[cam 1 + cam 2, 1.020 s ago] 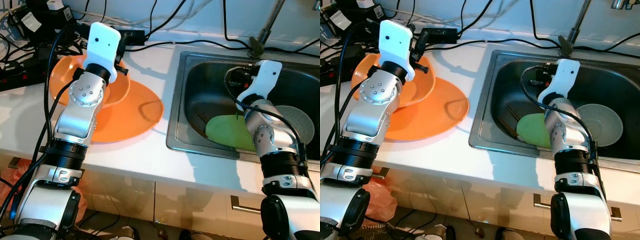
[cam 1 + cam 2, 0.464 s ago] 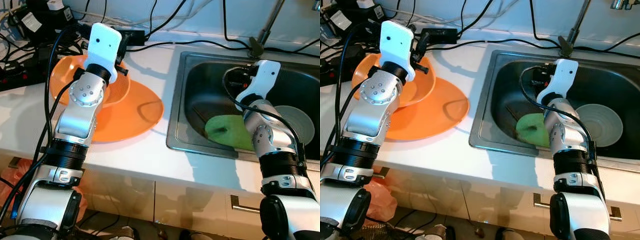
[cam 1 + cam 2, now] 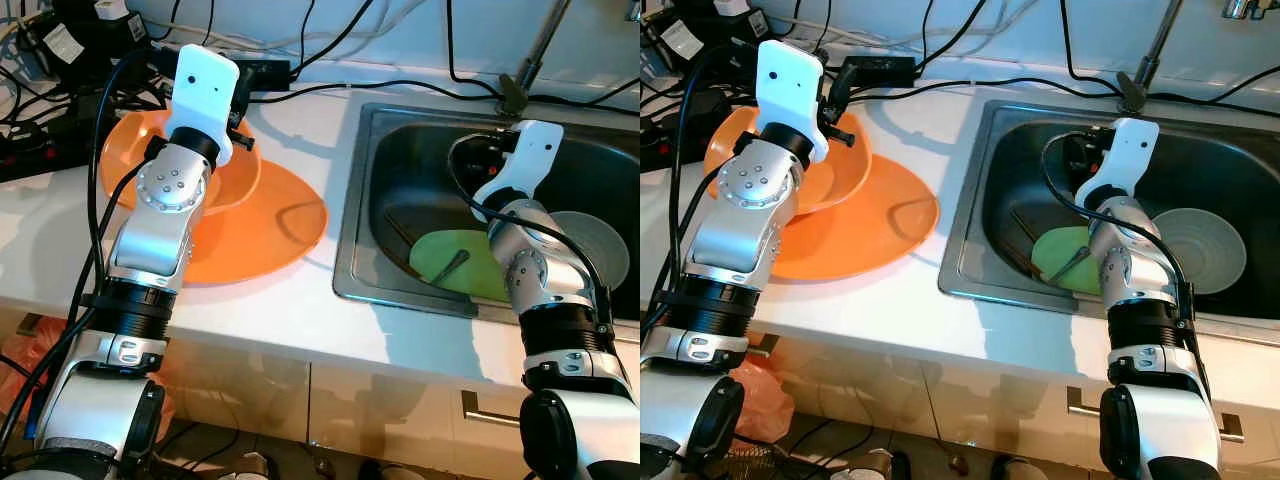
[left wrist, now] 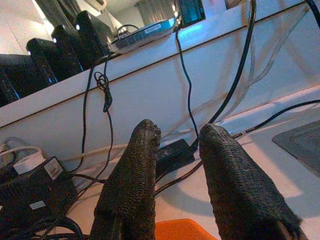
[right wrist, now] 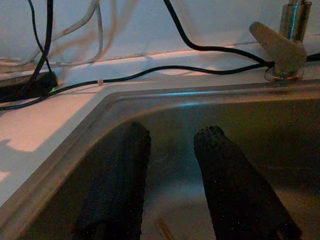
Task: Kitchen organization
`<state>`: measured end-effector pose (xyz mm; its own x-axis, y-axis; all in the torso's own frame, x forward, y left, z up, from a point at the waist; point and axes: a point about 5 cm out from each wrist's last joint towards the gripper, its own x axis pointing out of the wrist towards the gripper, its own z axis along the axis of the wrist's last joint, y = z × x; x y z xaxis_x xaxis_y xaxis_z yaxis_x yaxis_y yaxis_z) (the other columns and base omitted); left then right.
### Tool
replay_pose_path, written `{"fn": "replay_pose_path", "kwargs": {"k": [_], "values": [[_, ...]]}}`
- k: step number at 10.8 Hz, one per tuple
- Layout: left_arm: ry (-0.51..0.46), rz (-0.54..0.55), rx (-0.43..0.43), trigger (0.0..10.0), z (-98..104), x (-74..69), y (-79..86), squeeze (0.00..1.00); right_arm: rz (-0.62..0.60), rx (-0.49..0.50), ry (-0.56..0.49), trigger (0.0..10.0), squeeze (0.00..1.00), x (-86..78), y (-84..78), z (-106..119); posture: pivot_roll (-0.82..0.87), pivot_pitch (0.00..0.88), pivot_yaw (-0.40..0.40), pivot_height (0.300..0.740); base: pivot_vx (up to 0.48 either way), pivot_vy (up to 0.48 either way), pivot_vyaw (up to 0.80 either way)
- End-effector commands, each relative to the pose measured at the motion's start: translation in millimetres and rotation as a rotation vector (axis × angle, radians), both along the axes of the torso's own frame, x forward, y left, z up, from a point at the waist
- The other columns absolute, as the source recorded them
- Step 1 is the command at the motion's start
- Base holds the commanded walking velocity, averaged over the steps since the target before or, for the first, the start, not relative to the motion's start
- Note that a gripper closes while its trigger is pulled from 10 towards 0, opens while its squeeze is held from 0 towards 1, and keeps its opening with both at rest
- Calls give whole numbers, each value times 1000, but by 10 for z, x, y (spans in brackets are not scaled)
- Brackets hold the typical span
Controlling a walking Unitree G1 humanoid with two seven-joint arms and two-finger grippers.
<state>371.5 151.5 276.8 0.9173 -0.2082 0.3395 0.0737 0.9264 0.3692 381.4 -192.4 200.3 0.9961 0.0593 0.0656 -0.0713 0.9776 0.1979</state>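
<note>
An orange bowl (image 3: 238, 182) sits on a wide orange plate (image 3: 275, 228) on the white counter. My left gripper (image 4: 180, 132) hovers over the bowl's far side, open with nothing between its fingers. In the steel sink (image 3: 350, 210) a green plate (image 3: 440, 262) lies flat near the front wall, with a dark utensil (image 3: 453, 266) across it. A grey bowl (image 3: 592, 243) rests to its right. My right gripper (image 5: 173, 134) is held above the sink, over its back left part, open and empty.
Black cables and a power strip (image 3: 265, 70) run along the back of the counter, with adapters (image 3: 60, 40) at the far left. The tap base (image 3: 518, 88) stands behind the sink. Dark sticks (image 3: 398, 228) lie on the sink floor beside the green plate.
The green plate in the sink has stayed where it was, and a dark utensil now lies across it. Both arms have hardly moved.
</note>
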Motion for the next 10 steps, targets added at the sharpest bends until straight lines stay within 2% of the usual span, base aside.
{"fn": "replay_pose_path", "kwargs": {"k": [1, 3, 4, 10], "values": [[-12, -3, 7, 10000, 26, -17, 12, 0, -8, 2, -18, 10000, 0, 6, -4, 54, 65, 129, -3, 723, 0, 0, 0], [-19, -1, 13, 10000, 32, -17, 15, 0, -16, 20, -38, 10000, 0, 6, -23, 92, 64, 129, -2, 723, 0, -394, 0], [-19, -2, 13, 10000, 34, -18, 13, 0, -18, 24, -40, 10000, 0, 6, -29, 98, 63, 130, -1, 723, 0, -480, -587], [-33, -3, 10, 10000, 71, -22, 5, 0, -9, 31, -64, 10000, 0, 1, -18, 116, 64, 129, -2, 723, 0, -480, 0]]}}
